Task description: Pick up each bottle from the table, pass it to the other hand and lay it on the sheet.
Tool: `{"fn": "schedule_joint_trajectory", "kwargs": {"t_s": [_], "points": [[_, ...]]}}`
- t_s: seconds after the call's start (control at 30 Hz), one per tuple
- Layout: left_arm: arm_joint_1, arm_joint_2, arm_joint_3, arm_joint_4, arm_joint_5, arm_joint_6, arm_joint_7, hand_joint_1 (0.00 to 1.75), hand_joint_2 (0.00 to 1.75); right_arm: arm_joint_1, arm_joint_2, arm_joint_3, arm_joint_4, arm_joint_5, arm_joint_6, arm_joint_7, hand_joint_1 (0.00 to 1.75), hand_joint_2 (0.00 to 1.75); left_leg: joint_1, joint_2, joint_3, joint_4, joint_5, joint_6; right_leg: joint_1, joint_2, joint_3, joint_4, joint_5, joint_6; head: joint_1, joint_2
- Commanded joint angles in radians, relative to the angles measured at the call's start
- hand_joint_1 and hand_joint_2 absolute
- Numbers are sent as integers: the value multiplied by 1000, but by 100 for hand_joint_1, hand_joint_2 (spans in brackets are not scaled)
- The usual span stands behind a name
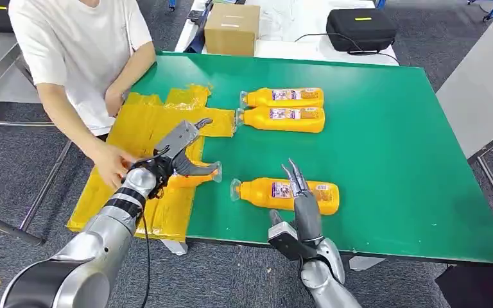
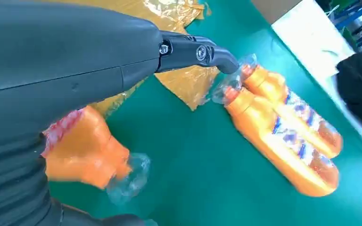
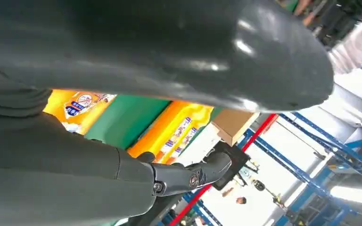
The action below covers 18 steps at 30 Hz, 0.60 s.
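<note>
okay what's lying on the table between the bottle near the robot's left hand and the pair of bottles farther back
Mostly bare green table, plus an edge of the crinkled yellow sheet. The head view shows the bottle near the left hand apart from the bottle pair.

Orange plastic bottles [image 1: 285, 195], glossy, with clear crinkled film over the caps and printed paper-like labels. Yellow crinkled plastic sheet [image 1: 142, 119], shiny and wrinkled. Green table top [image 1: 391, 160], smooth and matt. Brown cardboard box [image 1: 232, 29], matt. Silver metal arm [image 1: 103, 224], polished. Black fabric case [image 1: 361, 29], matt. Grey carpet floor [image 1: 13, 173], rough.
</note>
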Motion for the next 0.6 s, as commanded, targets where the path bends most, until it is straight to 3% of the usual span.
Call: {"fn": "schedule_joint_trajectory", "kwargs": {"t_s": [0.03,0.13,0.2,0.23,0.27,0.4,0.6], "points": [[93,-38,-19,-303,250,109,-39,0,175,-21,-43,-9,-75,58,46,19,0,0,0,0,3,0,-2,-1,0,0,3,0,-2,-1,0,0],[142,-32,-43,-423,396,143,-50,0,175,-48,-70,12,-14,197,12,110,0,0,0,1,4,1,-3,-1,0,1,4,0,-3,-1,0,0],[173,-19,-64,-496,465,109,-48,0,175,-72,-78,-4,20,160,65,122,0,0,0,1,6,0,-3,-1,1,1,5,0,-2,-1,0,0],[197,-4,-87,-564,511,113,-54,0,175,-95,-101,6,49,216,59,147,0,0,1,1,7,1,-4,-1,1,1,7,0,-3,-2,0,0],[208,2,-94,-598,535,107,-49,0,175,-106,-107,1,63,219,74,157,0,175,0,2,7,1,-4,-1,0,3,6,1,-3,-2,0,0],[282,35,-113,-754,701,68,29,0,175,-169,-152,-3,174,297,184,291,0,175,0,5,6,1,-4,-1,0,5,5,0,-2,-2,0,0],[454,38,-114,-927,884,51,73,0,175,-170,-210,0,245,395,183,365,0,175,0,7,8,-2,-4,-1,0,6,7,-2,-2,-1,-1,0]]}}
